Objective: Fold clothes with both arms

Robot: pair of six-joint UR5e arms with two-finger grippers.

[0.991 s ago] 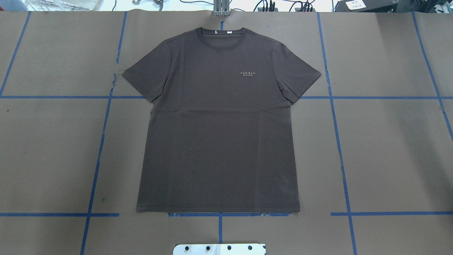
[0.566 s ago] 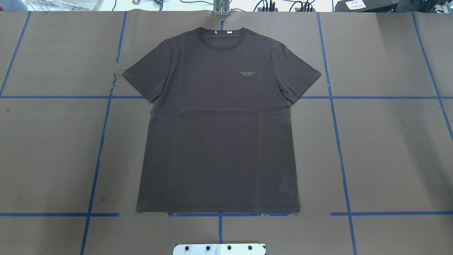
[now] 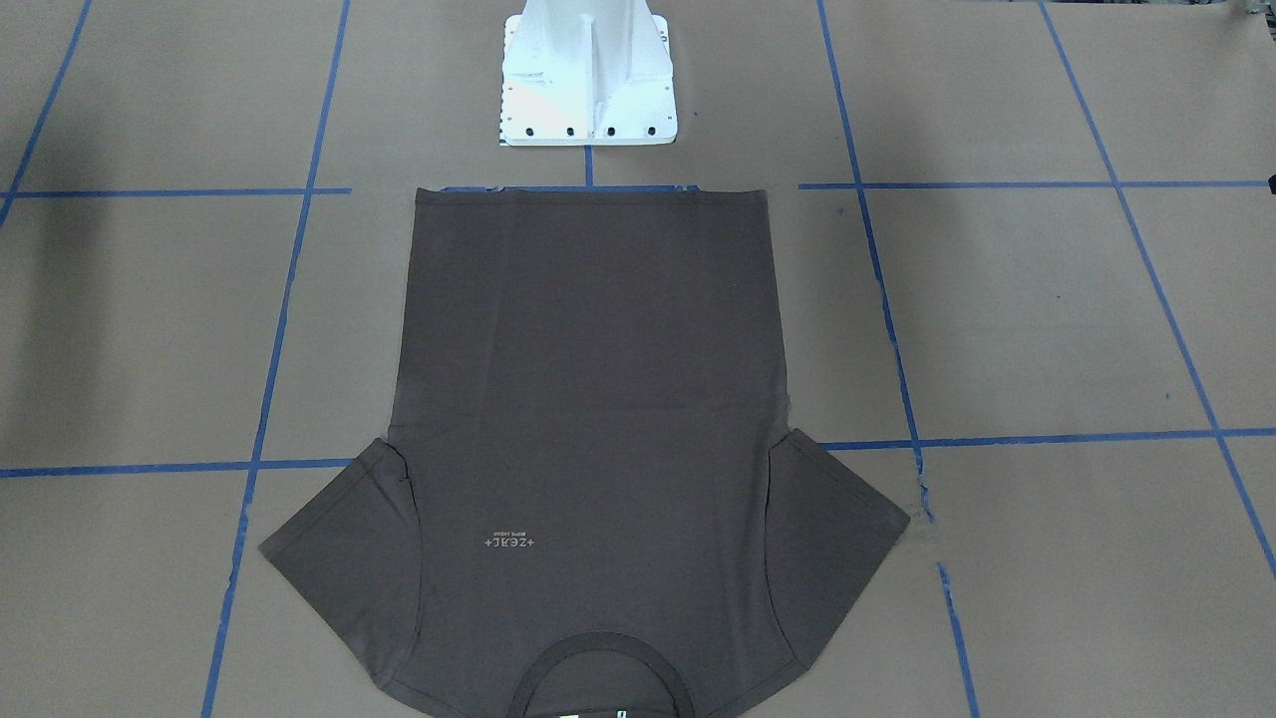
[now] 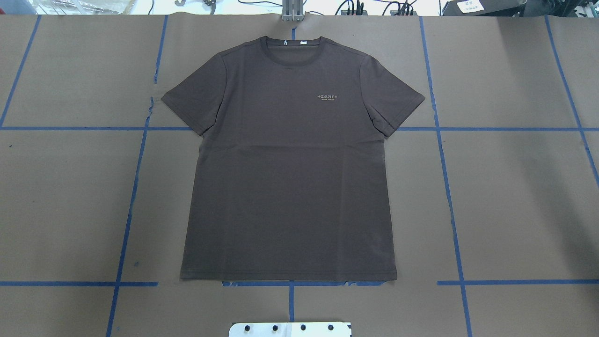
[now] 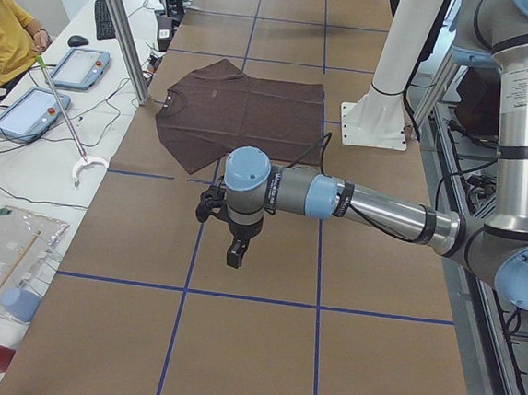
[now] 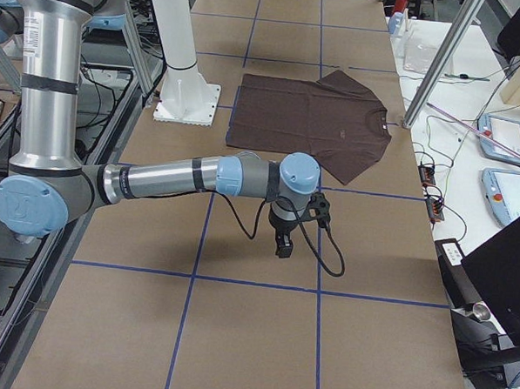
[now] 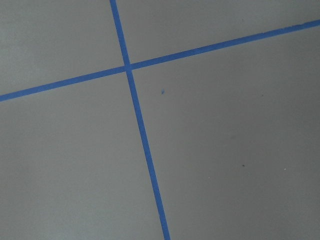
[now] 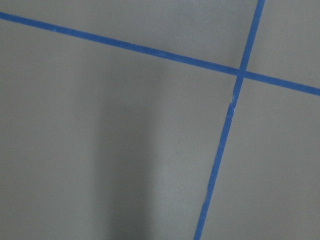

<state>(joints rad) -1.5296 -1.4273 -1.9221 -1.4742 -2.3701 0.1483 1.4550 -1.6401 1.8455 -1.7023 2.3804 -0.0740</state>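
The dark brown-grey T-shirt (image 4: 288,164) lies flat and face up on the brown table, collar (image 4: 293,44) at the far edge, hem (image 4: 288,276) near the robot base. It also shows in the front view (image 3: 588,399), the left view (image 5: 244,113) and the right view (image 6: 312,119). The left gripper (image 5: 233,258) hangs over bare table well off the shirt's left side. The right gripper (image 6: 282,246) hangs over bare table well off the shirt's right side. Both show only in the side views, so I cannot tell whether they are open or shut. Neither touches the shirt.
The white bolted base plate (image 3: 586,75) stands just behind the hem. Blue tape lines (image 4: 449,187) grid the brown table cover. A metal post (image 5: 122,28) stands at the far table edge near the collar. Tablets, cables and a person in yellow (image 5: 6,27) are beyond that edge.
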